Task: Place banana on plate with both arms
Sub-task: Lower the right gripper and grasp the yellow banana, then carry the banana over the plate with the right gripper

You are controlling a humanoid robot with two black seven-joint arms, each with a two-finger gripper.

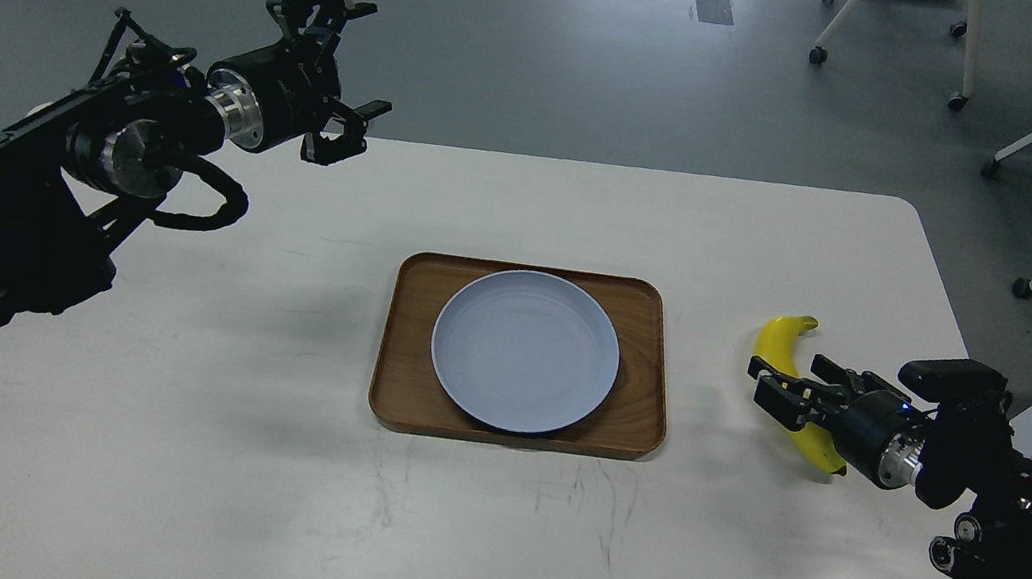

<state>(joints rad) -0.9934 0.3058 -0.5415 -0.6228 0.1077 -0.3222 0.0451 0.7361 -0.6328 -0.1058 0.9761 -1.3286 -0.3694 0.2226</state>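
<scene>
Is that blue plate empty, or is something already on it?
Empty: the plate shows only bare blue surface; the banana lies off to the side.

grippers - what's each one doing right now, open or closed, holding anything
left gripper: open, empty, raised over the table's far left edge.
right gripper: fingers on either side of the banana, which lies on the table; cannot tell if it has closed.

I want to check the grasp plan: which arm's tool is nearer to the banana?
Right. The right tool is at the banana, its fingers over the banana's middle, right of the tray. The left tool is raised, open, far across the table, beyond the plate.
</scene>
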